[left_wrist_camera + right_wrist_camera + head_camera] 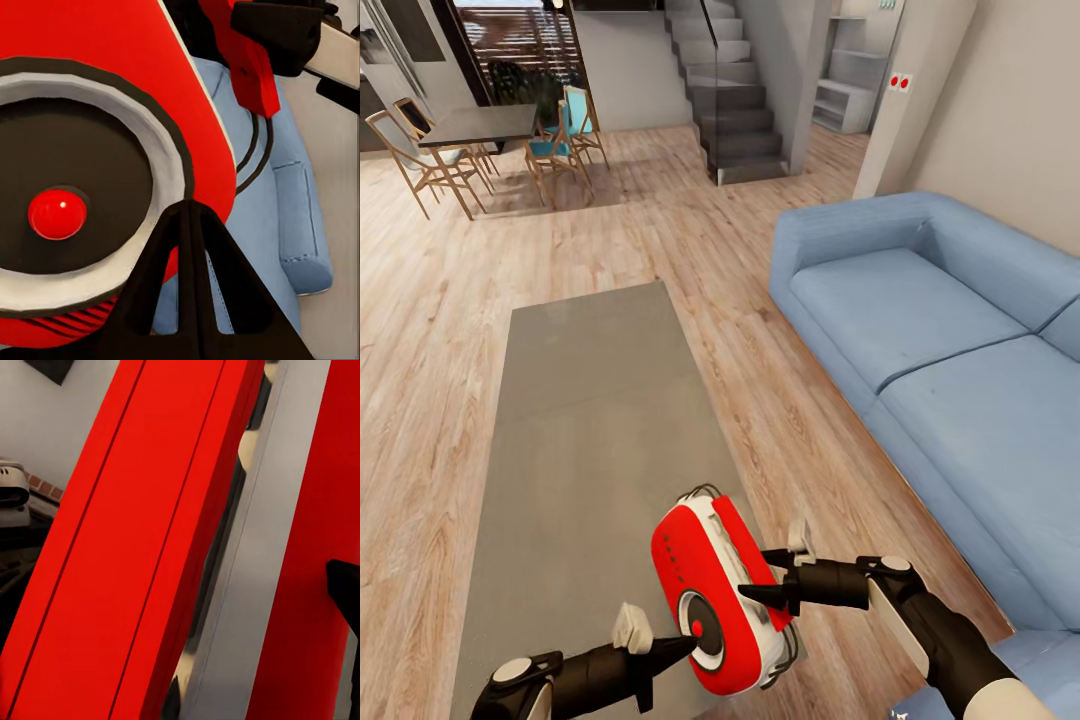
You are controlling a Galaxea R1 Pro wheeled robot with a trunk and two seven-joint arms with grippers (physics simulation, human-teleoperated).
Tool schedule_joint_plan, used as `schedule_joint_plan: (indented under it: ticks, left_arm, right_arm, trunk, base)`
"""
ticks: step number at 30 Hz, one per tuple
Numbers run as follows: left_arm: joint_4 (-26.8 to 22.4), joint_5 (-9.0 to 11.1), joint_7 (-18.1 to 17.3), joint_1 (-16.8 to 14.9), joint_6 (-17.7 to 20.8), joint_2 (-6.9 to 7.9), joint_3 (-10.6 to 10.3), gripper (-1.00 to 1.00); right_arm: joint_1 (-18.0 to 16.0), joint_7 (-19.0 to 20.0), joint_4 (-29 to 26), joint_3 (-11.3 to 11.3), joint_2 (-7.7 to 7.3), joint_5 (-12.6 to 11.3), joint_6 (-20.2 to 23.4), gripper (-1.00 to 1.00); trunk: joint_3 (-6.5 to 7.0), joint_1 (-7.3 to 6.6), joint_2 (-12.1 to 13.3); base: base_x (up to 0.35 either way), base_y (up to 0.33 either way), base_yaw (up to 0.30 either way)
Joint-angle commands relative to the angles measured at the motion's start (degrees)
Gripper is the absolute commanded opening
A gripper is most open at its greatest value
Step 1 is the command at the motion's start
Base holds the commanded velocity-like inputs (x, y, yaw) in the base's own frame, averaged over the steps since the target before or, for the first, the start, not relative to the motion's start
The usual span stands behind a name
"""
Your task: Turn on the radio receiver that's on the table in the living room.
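Head view: the bright-red rounded radio receiver [715, 595] stands tilted above the near end of the grey-taupe low table [590, 420], its lower edge just inside the frame. The left gripper [682, 645], fingers pressed together, touches the dark white-ringed dial [705, 625]; the right gripper [750, 595] meets the radio's side — its jaw state cannot be told. The light-blue sofa [950, 370] lies right, with wood floor [740, 330] between.

Left wrist view: the closed fingertips [191, 217] rest on the dial's rim beside its red centre button [57, 214].

Right wrist view: red casing at close range — one dark fingertip [343, 592] is cut off.

The head view looks down over the table [580, 420]; both wrist views press close against the radio receiver [97, 90].
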Motion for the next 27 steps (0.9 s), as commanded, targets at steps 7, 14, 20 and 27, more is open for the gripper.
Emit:
schedule_joint_plan:
  ticks: [7,14,20,27]
  left_arm:
    - [1.2,-0.2,0.1,0.0,-1.7,-1.00,0.0,-1.00]
    - [1.2,-0.3,0.1,0.0,-3.0,-1.04,0.1,-1.00]
    - [1.2,-0.3,0.1,0.0,-3.6,-0.96,0.2,-1.00]
    - [1.6,-0.5,0.1,0.0,-5.6,-0.70,0.5,-1.00]
  right_arm:
    - [0.0,0.3,-0.1,0.0,0.35,-0.1,0.0,-1.00]
    - [0.0,0.4,-0.1,1.4,0.80,-0.1,0.0,-1.00]
    - [0.0,0.4,-0.1,2.2,0.74,-0.1,0.0,-1.00]
    - [0.0,0.3,-0.1,2.2,0.71,-0.1,0.0,-1.00]
  trunk:
    - [0.00,0.00,0.0]
    - [0.00,0.00,0.0]
    - [0.00,0.00,0.0]
    - [0.00,0.00,0.0]
  base:
    - [0.000,0.000,0.000]
    - [0.000,0.000,0.000]
    - [0.000,0.000,0.000]
    - [0.000,0.000,0.000]
